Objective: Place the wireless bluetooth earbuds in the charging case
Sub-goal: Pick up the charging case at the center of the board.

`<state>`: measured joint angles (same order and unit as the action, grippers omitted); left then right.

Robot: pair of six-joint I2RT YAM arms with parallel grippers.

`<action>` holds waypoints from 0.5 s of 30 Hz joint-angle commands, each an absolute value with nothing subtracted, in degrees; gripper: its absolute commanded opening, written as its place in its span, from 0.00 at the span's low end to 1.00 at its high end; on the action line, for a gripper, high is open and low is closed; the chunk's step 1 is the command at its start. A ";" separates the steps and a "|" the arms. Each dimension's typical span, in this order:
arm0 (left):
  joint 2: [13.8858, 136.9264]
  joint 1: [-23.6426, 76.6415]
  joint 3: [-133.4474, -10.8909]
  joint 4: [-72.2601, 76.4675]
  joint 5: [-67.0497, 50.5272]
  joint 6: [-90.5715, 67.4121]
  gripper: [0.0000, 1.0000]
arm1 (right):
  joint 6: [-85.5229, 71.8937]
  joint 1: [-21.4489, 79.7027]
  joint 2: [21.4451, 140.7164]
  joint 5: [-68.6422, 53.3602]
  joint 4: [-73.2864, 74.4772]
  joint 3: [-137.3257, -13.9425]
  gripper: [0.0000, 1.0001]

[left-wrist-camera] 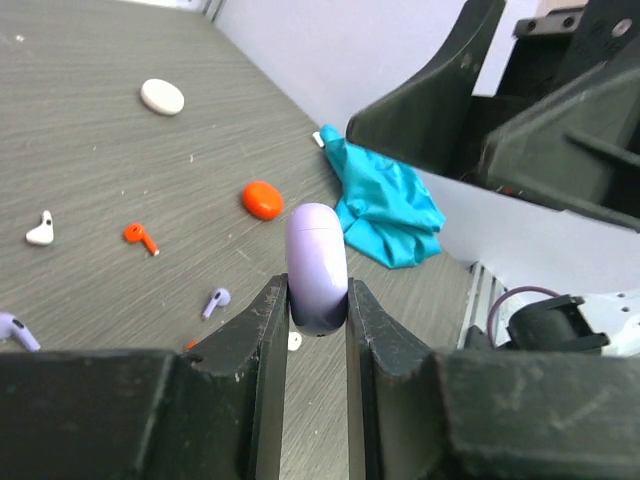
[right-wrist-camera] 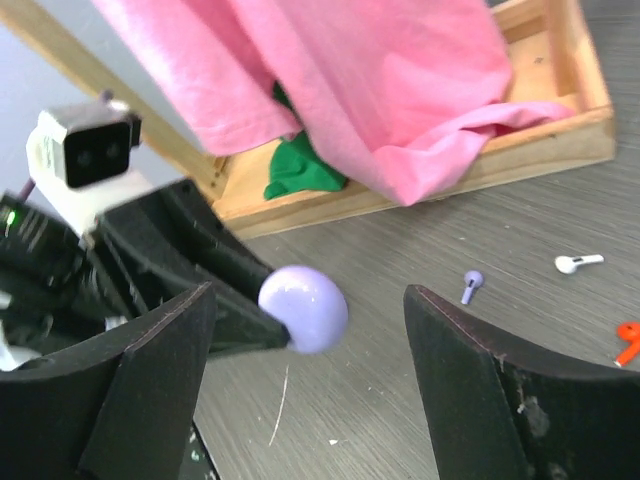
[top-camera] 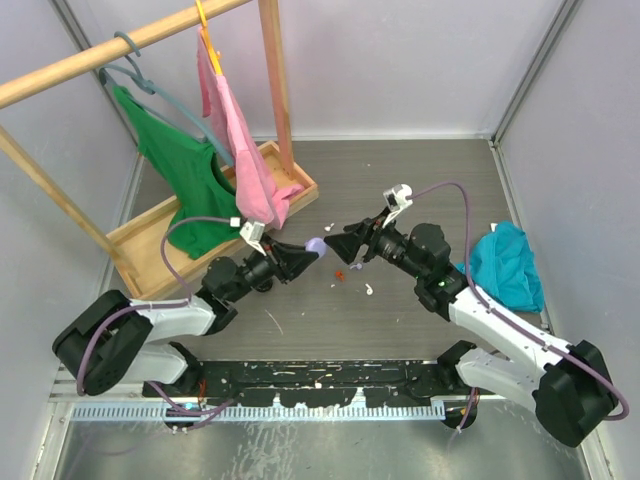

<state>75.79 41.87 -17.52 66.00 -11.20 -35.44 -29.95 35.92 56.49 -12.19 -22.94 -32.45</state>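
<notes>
Black fingers (left-wrist-camera: 255, 330) of the left gripper (left-wrist-camera: 318, 318) fill the bottom of the left wrist view, pressed together on a lilac case (left-wrist-camera: 317, 262) that stands on edge between them; its lower part is hidden behind the fingertips, and whether its lid is open cannot be told. Just under the fingers a white speck and an orange speck peep out, too covered to name. On the right wrist view the right gripper (right-wrist-camera: 305, 300) has its jaws spread wide to either side of that case, touching neither side of it; the left arm behind is blurred.

Earbuds lie loose on the table (top-camera: 400, 180), none in a case: a white earbud (left-wrist-camera: 40, 229), a red earbud (left-wrist-camera: 140, 236) and a lilac earbud (left-wrist-camera: 215, 300), well apart; a second lilac bud (left-wrist-camera: 12, 328) is cut off by the left edge of the frame. Farther off sit a white case (left-wrist-camera: 162, 96) and a red case (left-wrist-camera: 263, 199), the latter near a crumpled teal cloth (left-wrist-camera: 390, 215).

From above the buds are mere dots; the table is grey with a wood-like grain and scuffed with white marks; pale walls (top-camera: 400, 60) close it in; a wooden rail (top-camera: 100, 55) carries a pink garment (top-camera: 235, 140) and a green garment (top-camera: 180, 170) on hangers, both drooping into a wooden tray (top-camera: 140, 240).
</notes>
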 commanded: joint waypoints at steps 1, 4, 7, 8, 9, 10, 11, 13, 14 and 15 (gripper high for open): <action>73.21 37.91 -17.40 72.54 -21.45 -37.29 0.14 | -21.02 32.76 57.33 -33.17 -28.69 -33.50 0.80; 70.02 36.00 -17.51 72.84 -25.86 -38.10 0.14 | -18.35 30.61 58.49 -39.49 -30.82 -32.72 0.78; 68.04 35.28 -17.72 72.46 -28.52 -38.53 0.14 | -17.62 29.23 60.15 -45.45 -32.01 -33.39 0.74; 67.29 35.25 -17.86 72.04 -29.30 -38.58 0.14 | -17.03 29.16 60.76 -46.56 -32.05 -33.72 0.73; 66.53 35.15 -18.03 71.57 -30.11 -38.58 0.14 | -16.68 29.18 61.32 -47.48 -32.50 -33.89 0.72; 65.53 35.15 -18.16 71.10 -30.89 -38.52 0.13 | -16.51 29.22 61.95 -48.00 -33.01 -34.00 0.72; 64.91 35.16 -18.35 70.58 -31.80 -38.50 0.13 | -16.07 29.18 62.62 -48.52 -33.41 -34.10 0.70; 63.68 35.11 -18.58 69.88 -32.68 -38.41 0.14 | -15.58 29.22 63.94 -50.88 -34.24 -34.67 0.69; 63.19 35.15 -18.67 69.57 -32.96 -38.36 0.14 | -15.67 29.19 64.69 -52.55 -34.71 -35.05 0.69; 62.67 35.16 -18.76 69.02 -33.18 -38.33 0.14 | -16.16 29.18 65.41 -54.10 -35.96 -35.24 0.69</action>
